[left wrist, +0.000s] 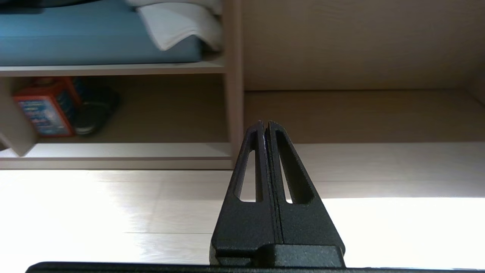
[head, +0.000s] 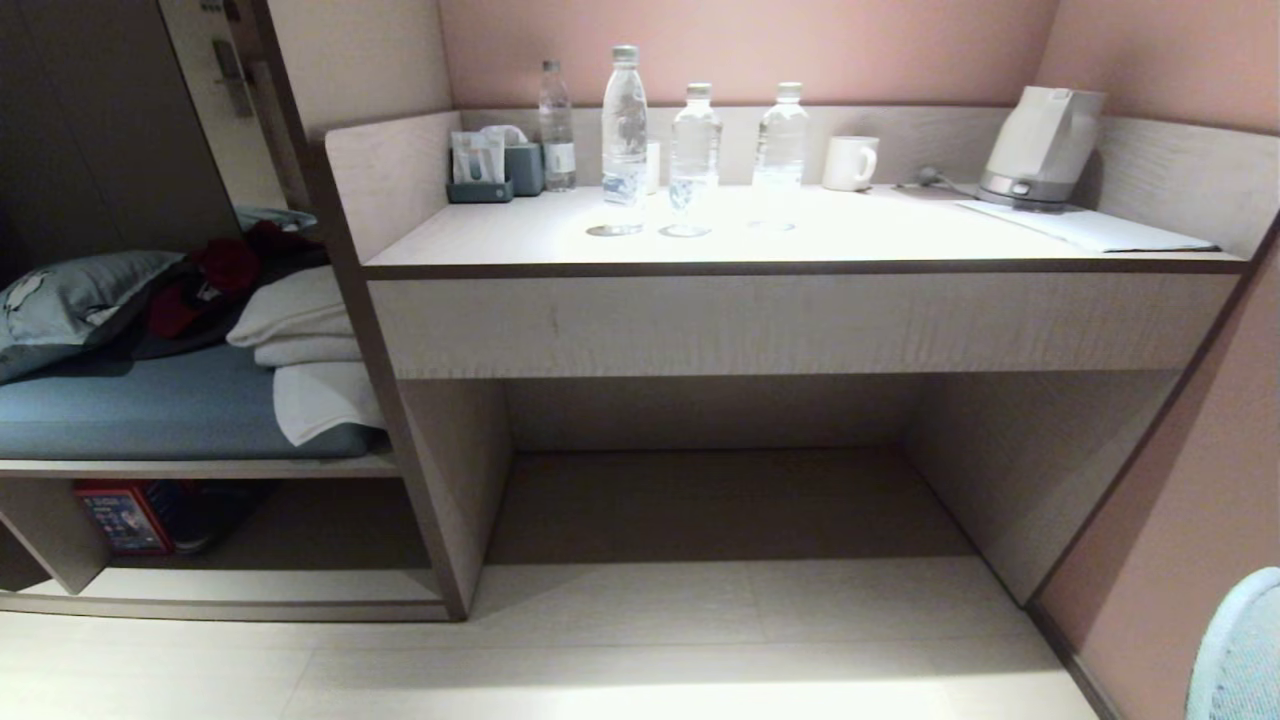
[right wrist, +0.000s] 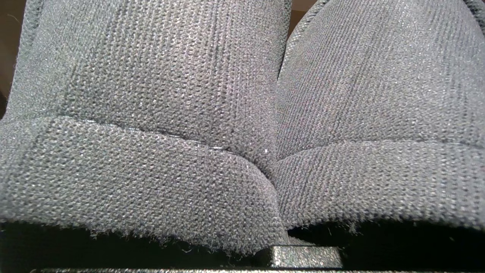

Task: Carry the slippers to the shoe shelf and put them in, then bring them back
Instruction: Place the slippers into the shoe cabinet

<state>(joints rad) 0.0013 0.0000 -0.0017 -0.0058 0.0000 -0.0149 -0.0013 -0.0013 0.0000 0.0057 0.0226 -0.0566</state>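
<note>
Big pale desk (head: 800,320) seen ahead, bottles on top. Slippers (right wrist: 151,94) pressed side by side against right wrist camera, held by right gripper, fingers hidden; which way toes point cannot be told. Left gripper (left wrist: 265,127) pressed together, nothing held, over floor.

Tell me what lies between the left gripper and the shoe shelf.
Nothing but bare pale floor. The left wrist view shows the left gripper, fingers shut, hanging over that floor, with the shoe shelf beyond it and nothing lying on the stretch between them.
</note>
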